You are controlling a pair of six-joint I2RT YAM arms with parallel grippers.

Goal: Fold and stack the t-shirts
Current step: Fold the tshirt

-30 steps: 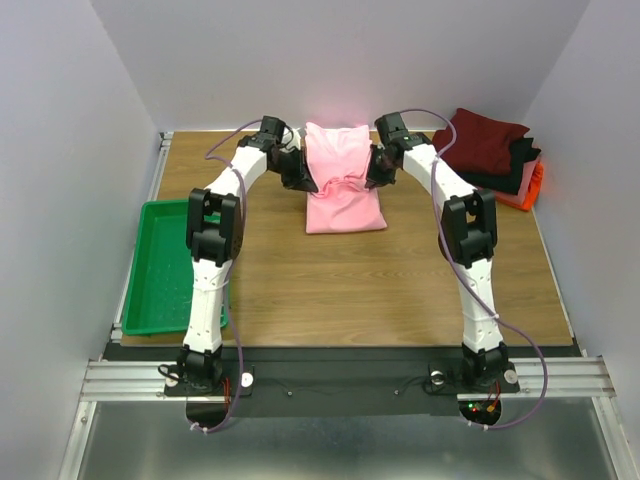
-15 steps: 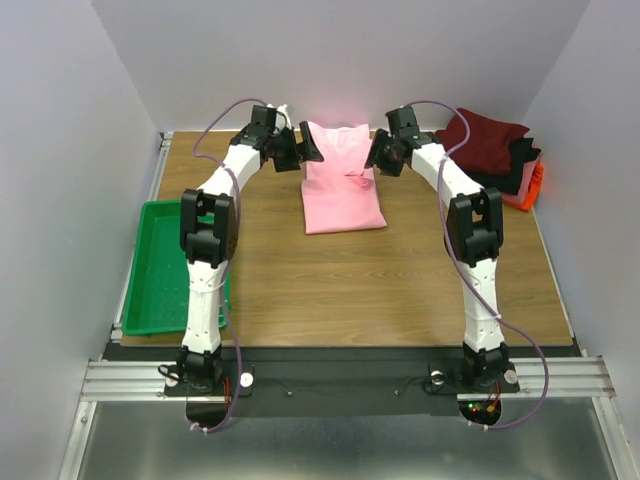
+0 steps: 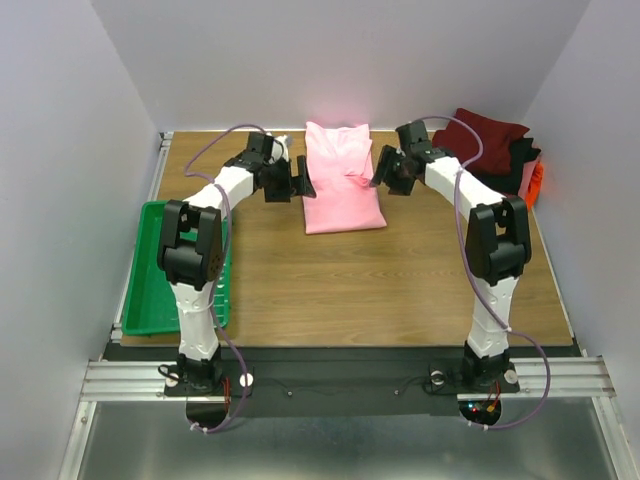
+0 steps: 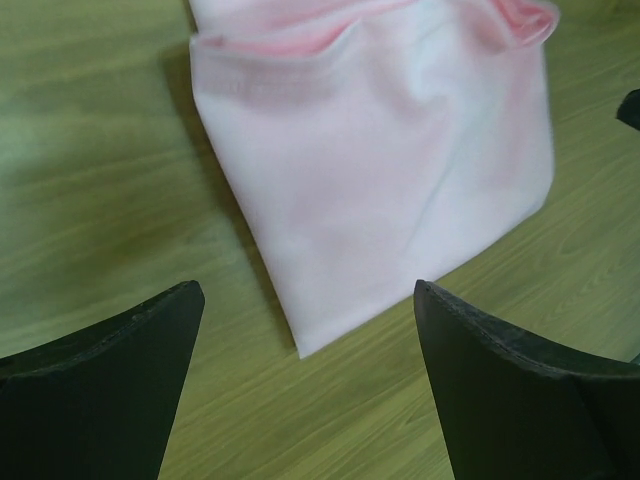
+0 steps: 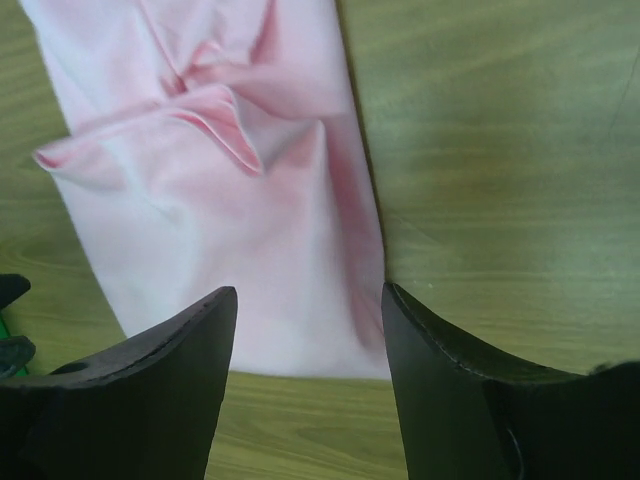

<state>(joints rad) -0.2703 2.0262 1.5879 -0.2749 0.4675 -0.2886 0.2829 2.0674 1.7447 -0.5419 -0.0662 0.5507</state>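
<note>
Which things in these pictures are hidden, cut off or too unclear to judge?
Top view: the shirt stack shows its lower layers only as edges, and the right arm covers its near corner; their count is unclear.
Top view: the left arm hides part of the green tray.
Both wrist views: the pink t-shirt runs past the top edge; the left one is blurred.

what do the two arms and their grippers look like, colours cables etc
Both the left arm and right arm have white links with chunky black joints, and a thin purple cable loops along each. Their fingers are matte black wedges.
</note>
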